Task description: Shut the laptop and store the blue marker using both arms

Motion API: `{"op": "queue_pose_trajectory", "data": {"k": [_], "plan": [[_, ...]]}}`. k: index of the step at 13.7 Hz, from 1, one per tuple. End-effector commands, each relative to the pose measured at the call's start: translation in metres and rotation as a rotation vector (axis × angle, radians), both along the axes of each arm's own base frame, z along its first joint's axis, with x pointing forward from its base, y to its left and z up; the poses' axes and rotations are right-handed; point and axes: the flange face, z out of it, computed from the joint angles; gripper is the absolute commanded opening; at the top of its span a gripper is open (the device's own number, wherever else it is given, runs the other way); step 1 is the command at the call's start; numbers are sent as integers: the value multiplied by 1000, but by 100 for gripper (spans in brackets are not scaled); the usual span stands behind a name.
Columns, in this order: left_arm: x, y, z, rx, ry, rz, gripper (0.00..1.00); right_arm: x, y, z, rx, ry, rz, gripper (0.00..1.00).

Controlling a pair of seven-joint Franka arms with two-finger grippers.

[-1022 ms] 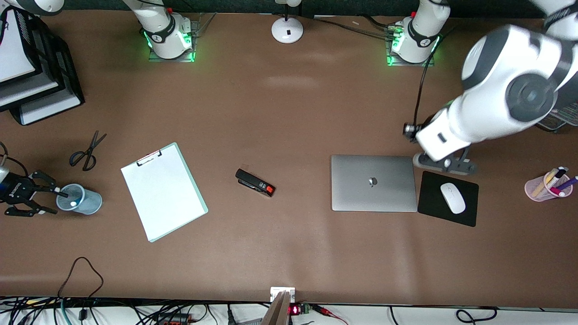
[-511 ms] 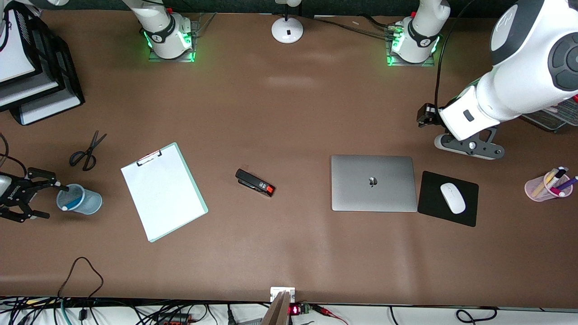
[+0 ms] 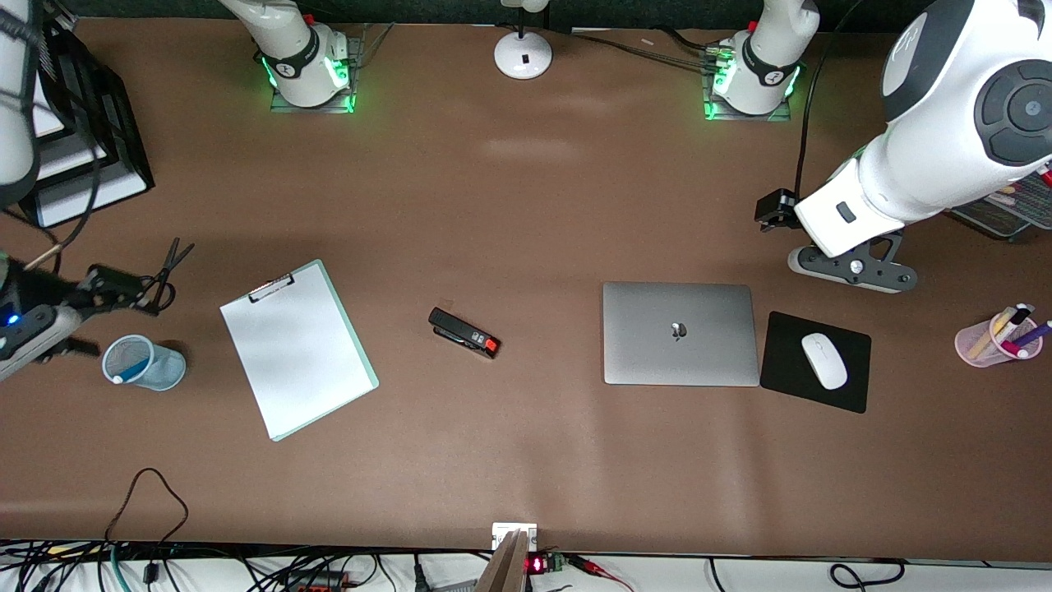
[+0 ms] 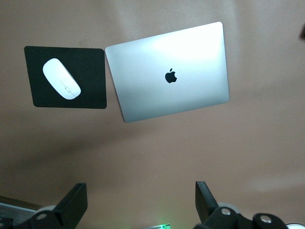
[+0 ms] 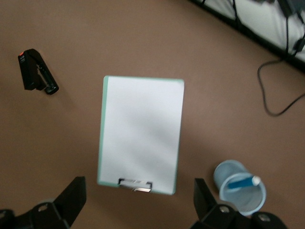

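Both end effectors, left (image 4: 138, 202) and right (image 5: 138, 200), hang spread and empty. I see the laptop (image 3: 680, 333) closed on the counter (image 3: 526, 205), the blue marker (image 5: 242, 182) in its cup (image 5: 239, 187); I'd retreat high, touching neither.

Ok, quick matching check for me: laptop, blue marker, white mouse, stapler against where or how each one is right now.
Things:
1. laptop
2. blue marker
3. white mouse
4. stapler

States:
A. on the black mouse pad
B. inside the pale blue cup
C. lid shut, logo up
D. on bare table between the clipboard and laptop

Pairs: 1-C, 2-B, 3-A, 4-D
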Motion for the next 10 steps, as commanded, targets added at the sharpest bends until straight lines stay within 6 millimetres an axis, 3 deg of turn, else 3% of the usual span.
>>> {"op": "queue_pose_trajectory", "data": {"k": [1,4,6,10], "plan": [[1,14,4,16,-14,-7,100,-23,26,20,-88,63,-118,100],[4,26,5,16,-17,13,100,-63,51,38,-161,246,-300,100],[6,36,6,11,-17,31,100,-87,70,45,-213,274,-373,100],[9,43,2,2,-10,45,100,-115,69,43,-244,241,-402,100]]}}
